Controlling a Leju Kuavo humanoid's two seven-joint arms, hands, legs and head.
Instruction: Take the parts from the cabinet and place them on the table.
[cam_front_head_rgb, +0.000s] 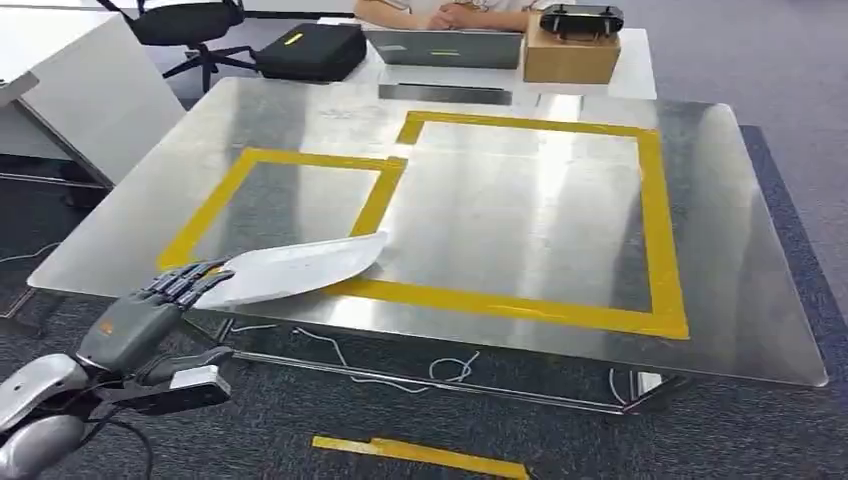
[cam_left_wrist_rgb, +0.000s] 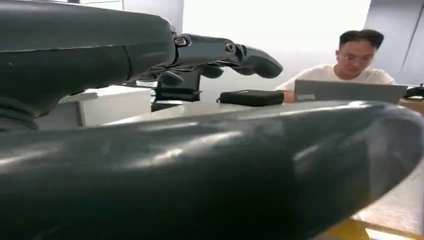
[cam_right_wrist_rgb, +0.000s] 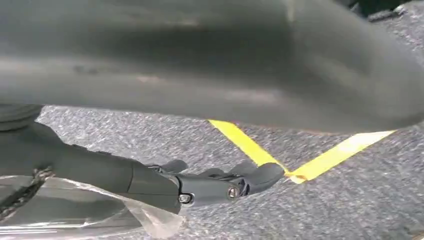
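A white, leaf-shaped part (cam_front_head_rgb: 300, 265) lies on the steel table (cam_front_head_rgb: 520, 210) near its front left edge, its tip over the yellow tape. My left hand (cam_front_head_rgb: 150, 320) is at the part's near end. The fingers (cam_front_head_rgb: 190, 282) stretch out over that end and the thumb (cam_front_head_rgb: 190, 358) hangs well below, apart from them. In the left wrist view the fingers (cam_left_wrist_rgb: 225, 52) are straight above the thick thumb (cam_left_wrist_rgb: 200, 165), with nothing pinched between them. My right hand (cam_right_wrist_rgb: 210, 185) hangs over the carpet, its fingers loosely extended and holding nothing.
Two yellow tape rectangles (cam_front_head_rgb: 655, 220) mark the tabletop. Beyond it are a black bag (cam_front_head_rgb: 312, 50), a laptop (cam_front_head_rgb: 445, 47), a cardboard box (cam_front_head_rgb: 570, 55) and a seated person (cam_left_wrist_rgb: 357, 60). A white desk (cam_front_head_rgb: 80, 90) stands at the left. Cables (cam_front_head_rgb: 450, 368) and tape (cam_front_head_rgb: 420, 455) lie on the floor.
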